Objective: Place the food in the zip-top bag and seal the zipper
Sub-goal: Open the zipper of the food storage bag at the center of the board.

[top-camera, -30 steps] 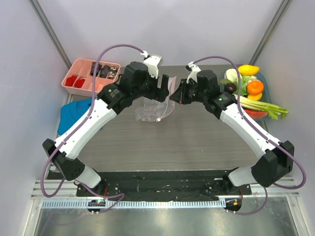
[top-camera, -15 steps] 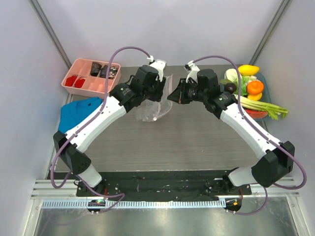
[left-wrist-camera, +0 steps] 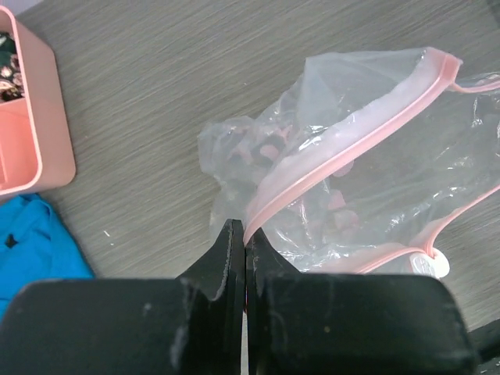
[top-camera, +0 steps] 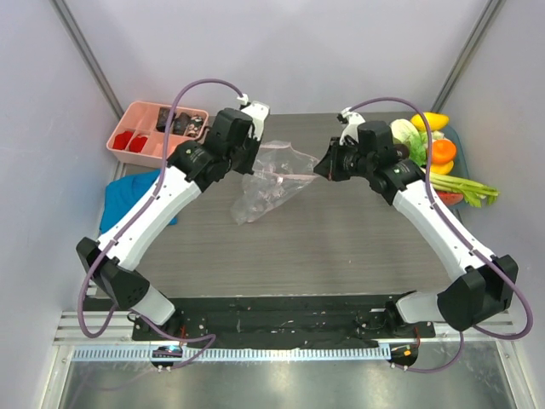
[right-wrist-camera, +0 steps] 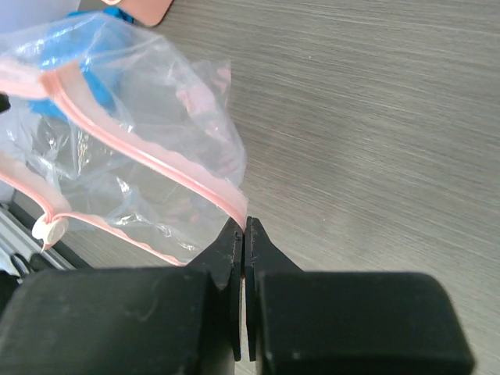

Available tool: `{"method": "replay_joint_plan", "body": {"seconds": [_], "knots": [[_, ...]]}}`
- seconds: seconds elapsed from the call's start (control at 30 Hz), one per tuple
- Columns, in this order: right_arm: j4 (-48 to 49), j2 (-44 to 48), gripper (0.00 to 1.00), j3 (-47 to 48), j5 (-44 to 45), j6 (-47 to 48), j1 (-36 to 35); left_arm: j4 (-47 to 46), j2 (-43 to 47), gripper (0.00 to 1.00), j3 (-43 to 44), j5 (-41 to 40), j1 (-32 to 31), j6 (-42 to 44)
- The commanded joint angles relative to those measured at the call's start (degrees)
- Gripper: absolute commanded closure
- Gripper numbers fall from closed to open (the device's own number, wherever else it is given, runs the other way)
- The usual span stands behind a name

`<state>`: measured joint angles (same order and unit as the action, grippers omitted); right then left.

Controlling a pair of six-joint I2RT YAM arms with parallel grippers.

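Clear zip-top bag (top-camera: 268,183), pale pink zipper (left-wrist-camera: 344,148), grey wood-grain table (top-camera: 324,247).

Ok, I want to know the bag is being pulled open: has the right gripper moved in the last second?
Yes. The right gripper, shut on the pink strip of the bag, has shifted right, toward the pile of food.

Food (top-camera: 441,152) seemingly partly behind right arm (top-camera: 430,213)

zip-top bag (top-camera: 272,175) — mid-table | tray (top-camera: 152,152) far left, cloth (top-camera: 123,204) before it | food (top-camera: 441,152) — far right
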<state>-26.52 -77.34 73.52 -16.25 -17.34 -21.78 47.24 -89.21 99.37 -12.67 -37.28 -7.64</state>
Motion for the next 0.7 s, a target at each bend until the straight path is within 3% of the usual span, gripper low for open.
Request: {"method": "replay_joint_plan", "body": {"seconds": [0.0,0.07,0.23,0.3,0.57,0.67], "knots": [[-1.43,3.95,0.99,3.47,1.82,7.66,0.16,0.66,3.69,1.00,3.10,-4.11,0.19,6.05],[-0.38,3.52,0.99,5.22,2.54,8.64,0.25,-2.83,4.22,1.00,5.04,-4.82,0.19,7.19],[6.48,-2.28,0.99,20.86,5.70,9.00,0.16,-6.90,2.73,1.00,14.86,-0.62,-0.16,10.53],[6.05,-3.69,0.99,24.73,2.21,8.82,0.16,-4.98,1.94,1.00,16.72,0.45,-2.26,12.29],[1.66,-1.67,0.99,11.40,-5.71,6.36,0.16,-2.34,1.23,1.00,12.34,4.22,-2.62,5.45],[-0.80,-2.28,0.93,7.35,-8.96,6.09,0.16,-0.05,-0.26,1.00,11.37,4.67,-3.24,3.08]]}}
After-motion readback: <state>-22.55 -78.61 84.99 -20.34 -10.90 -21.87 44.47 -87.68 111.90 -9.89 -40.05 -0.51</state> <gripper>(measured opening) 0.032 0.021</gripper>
